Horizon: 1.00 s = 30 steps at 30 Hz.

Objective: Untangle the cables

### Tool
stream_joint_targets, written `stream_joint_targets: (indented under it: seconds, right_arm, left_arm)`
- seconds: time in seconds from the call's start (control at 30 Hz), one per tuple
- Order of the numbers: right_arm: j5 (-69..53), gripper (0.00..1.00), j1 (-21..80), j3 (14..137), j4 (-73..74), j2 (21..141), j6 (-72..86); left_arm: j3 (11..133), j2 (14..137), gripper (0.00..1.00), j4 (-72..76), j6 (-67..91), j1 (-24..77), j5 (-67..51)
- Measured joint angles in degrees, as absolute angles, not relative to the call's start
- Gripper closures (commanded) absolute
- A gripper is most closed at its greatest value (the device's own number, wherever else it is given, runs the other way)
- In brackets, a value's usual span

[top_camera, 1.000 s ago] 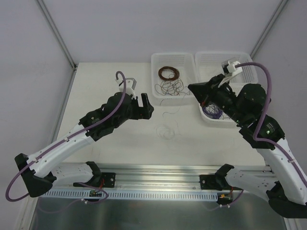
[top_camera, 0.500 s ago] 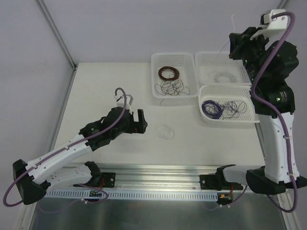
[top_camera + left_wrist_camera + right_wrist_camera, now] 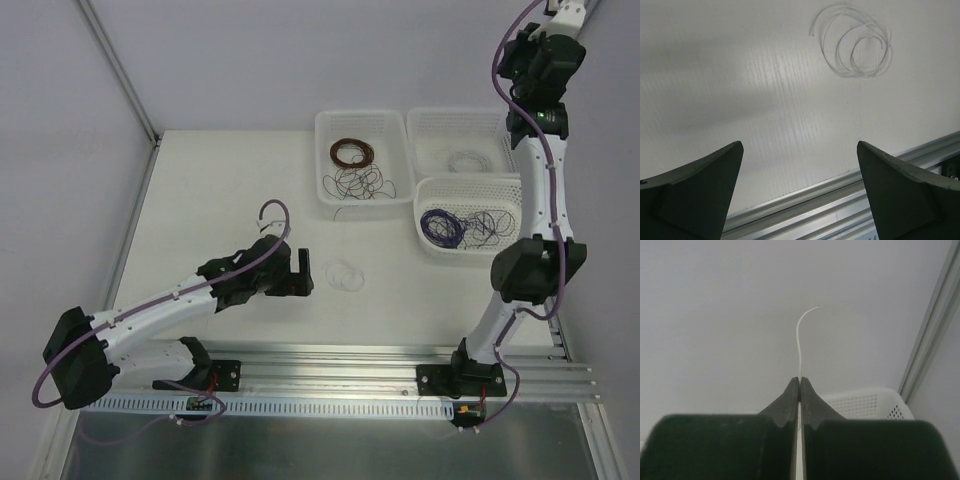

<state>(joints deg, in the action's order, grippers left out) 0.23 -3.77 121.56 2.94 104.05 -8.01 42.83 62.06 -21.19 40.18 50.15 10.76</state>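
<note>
The cables include thin dark strands in two white baskets: a loose tangle (image 3: 362,183) in the left basket (image 3: 325,125), and dark strands (image 3: 487,226) in the front right basket (image 3: 470,249). My left gripper (image 3: 300,270) is open and empty, low over the table just left of a pale loose wire loop (image 3: 345,275); the loop also shows in the left wrist view (image 3: 855,45), ahead and to the right of the gripper (image 3: 799,144). My right gripper (image 3: 510,65) is raised high at the back right. In the right wrist view it (image 3: 799,379) is shut on a thin white wire (image 3: 799,340).
A neat brown coil (image 3: 352,152) lies in the left basket. A tidy purple coil (image 3: 440,226) lies in the front right basket. The back right basket (image 3: 425,118) holds a pale wire (image 3: 465,160). A metal rail (image 3: 350,355) runs along the near edge.
My right arm has swung from over the front right basket to high up at the back right. My left gripper has drawn back toward the near edge, beside the pale loop.
</note>
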Motion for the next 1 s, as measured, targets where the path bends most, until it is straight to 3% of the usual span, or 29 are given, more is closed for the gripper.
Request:
stream_joint_targets:
  seconds: [0.07, 0.17, 0.2, 0.3, 0.4, 0.57, 0.73, 1.0]
  right_arm:
    - [-0.4, 0.98, -5.1, 121.5, 1.9, 109.3, -7.0]
    - [-0.5, 0.86, -6.4, 119.2, 1.1, 115.8, -5.9]
    - [-0.4, 0.67, -6.8, 118.3, 1.1, 117.2, -5.8]
    - [0.2, 0.33, -7.6, 113.3, 1.1, 120.9, -4.8]
    - [0.6, 0.19, -8.0, 108.4, 3.5, 121.7, -4.3]
    - [-1.5, 0.13, -7.5, 100.6, 4.2, 117.6, -3.4]
    - [-2.1, 0.12, -2.8, 93.5, 7.8, 105.3, -3.7]
    - [-7.3, 0.21, 12.8, 74.3, 8.9, 80.0, -1.8]
  left_arm:
    - [42.3, 64.1, 0.01, -20.9, 40.9, 50.2, 10.3]
    - [42.3, 66.8, 0.01, -20.4, 41.2, 50.1, 9.5]
    - [42.3, 67.6, 0.01, -20.1, 41.2, 50.2, 9.3]
    - [42.5, 70.5, 0.01, -19.6, 41.2, 50.1, 8.2]
    - [42.8, 72.5, 0.01, -19.1, 41.3, 50.2, 6.8]
    - [42.8, 72.7, 0.01, -18.5, 42.5, 50.2, 5.7]
    - [41.8, 71.6, 0.01, -18.1, 44.7, 50.2, 5.0]
    - [39.1, 68.4, 0.01, -18.2, 47.5, 50.2, 5.3]
